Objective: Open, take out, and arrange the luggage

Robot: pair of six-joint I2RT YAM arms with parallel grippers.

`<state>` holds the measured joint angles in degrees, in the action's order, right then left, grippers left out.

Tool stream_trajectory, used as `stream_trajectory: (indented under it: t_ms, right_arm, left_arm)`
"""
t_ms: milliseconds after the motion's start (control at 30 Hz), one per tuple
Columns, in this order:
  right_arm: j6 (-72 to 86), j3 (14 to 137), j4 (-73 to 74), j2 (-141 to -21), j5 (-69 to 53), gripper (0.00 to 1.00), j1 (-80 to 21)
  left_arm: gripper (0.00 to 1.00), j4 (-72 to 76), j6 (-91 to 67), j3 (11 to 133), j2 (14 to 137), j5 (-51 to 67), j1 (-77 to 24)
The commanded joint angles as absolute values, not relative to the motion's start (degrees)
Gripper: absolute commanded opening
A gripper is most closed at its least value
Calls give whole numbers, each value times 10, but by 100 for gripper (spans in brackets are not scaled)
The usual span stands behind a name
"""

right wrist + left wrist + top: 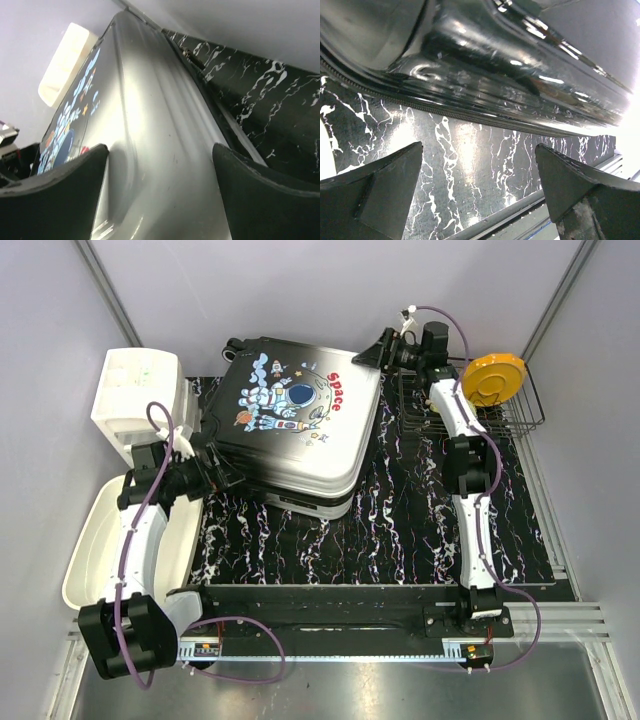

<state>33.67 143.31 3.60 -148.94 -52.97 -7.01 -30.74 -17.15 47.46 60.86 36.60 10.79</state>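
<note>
"On the tabletop [400,530], where is the luggage [290,430] lying?" my colleague asks over the link.

"Flat on the black marbled surface, astronaut and red 'Space' print facing up," I tell her. "From my overhead feed it's turned a little askew, its black wheels at the far left corner. The white drawer unit [135,390] stands just left of it and the white tub [85,550] lies nearer to me on that side. A wire basket [510,410] with a yellow disc [493,378] in it sits to the luggage's right."

"And your left end effector [205,477]?"

"Low at the luggage's left side. On my left wrist feed its fingers are spread wide with nothing between them. The glossy black shell and the zipper seam fill the upper frame, bare tabletop below. I can't tell whether a finger touches the shell."

"The right one?"

"My right end effector [372,352] is at the luggage's far right corner. Its fingers [55,190] are apart too, gripping nothing. The shell's pale side runs between them on my right wrist feed. Whether there's contact, I can't tell."
</note>
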Motion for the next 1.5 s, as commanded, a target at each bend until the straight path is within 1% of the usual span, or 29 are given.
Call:
stream_trajectory:
  t_ms: [0, 33, 67, 133, 167, 200, 233, 267, 333, 367, 533, 600, 733, 900, 967, 1033, 1133, 1167, 1200, 1267, 1400, 1467]
  right_arm:
    - [414, 1377, -28, -1467, -689, 89, -91]
    - [425, 1355, -30, -1456, -704, 88, -91]
    - [425, 1300, -34, -1426, -717, 86, -91]
    - [418, 1224, -71, -1379, -741, 85, -91]
    - [418, 1143, -91, -1329, -747, 83, -91]
    - [417, 1107, -112, -1305, -759, 83, -91]
    - [416, 1077, -112, -1286, -765, 82, -91]
    - [413, 1021, -112, -1249, -771, 82, -91]
    - [392, 963, -112, -1209, -780, 82, -87]
    - [382, 907, -110, -1168, -777, 82, -85]
    - [317, 776, -58, -1058, -751, 82, -59]
    - [298, 747, -29, -1034, -739, 82, -55]
    - [259, 681, -3, -984, -726, 83, -55]
    - [215, 654, 71, -951, -708, 83, -55]
    - [200, 644, 77, -935, -694, 84, -60]
    - [203, 639, 78, -933, -686, 84, -65]
    - [215, 626, 77, -926, -674, 85, -86]
    - [215, 620, 76, -922, -665, 85, -100]
    - [218, 614, 75, -917, -659, 85, -111]
    - [220, 595, 64, -897, -639, 86, -132]
    - [238, 578, 46, -877, -609, 88, -200]
    - [248, 576, 37, -868, -595, 89, -221]
  left_arm:
    - [99, -244, -172, 482, 620, 404, 98]
    - [99, -242, -172, 489, 623, 401, 98]
    - [99, -241, -175, 493, 626, 399, 98]
    - [99, -227, -185, 493, 632, 405, 98]
    - [99, -221, -197, 490, 631, 408, 99]
    - [99, -212, -201, 490, 631, 409, 96]
    - [99, -207, -204, 490, 631, 411, 92]
    - [99, -205, -207, 490, 633, 413, 87]
    - [99, -200, -207, 494, 632, 413, 69]
    - [99, -198, -207, 495, 631, 413, 59]
    - [99, -186, -206, 509, 635, 407, 20]
    - [99, -185, -198, 524, 652, 405, 20]
    - [98, -193, -176, 596, 708, 410, 16]
    - [98, -210, -157, 682, 789, 414, 3]
    - [98, -213, -158, 707, 822, 400, 3]
    - [98, -228, -142, 759, 847, 377, 8]
    - [97, -294, -94, 859, 889, 367, 21]
    - [97, -344, -80, 886, 901, 360, 25]
    - [97, -364, -69, 923, 902, 355, 29]
    - [98, -401, -60, 935, 888, 352, 52]
    - [99, -463, -50, 900, 849, 388, 93]
    - [99, -490, -32, 883, 822, 382, 101]
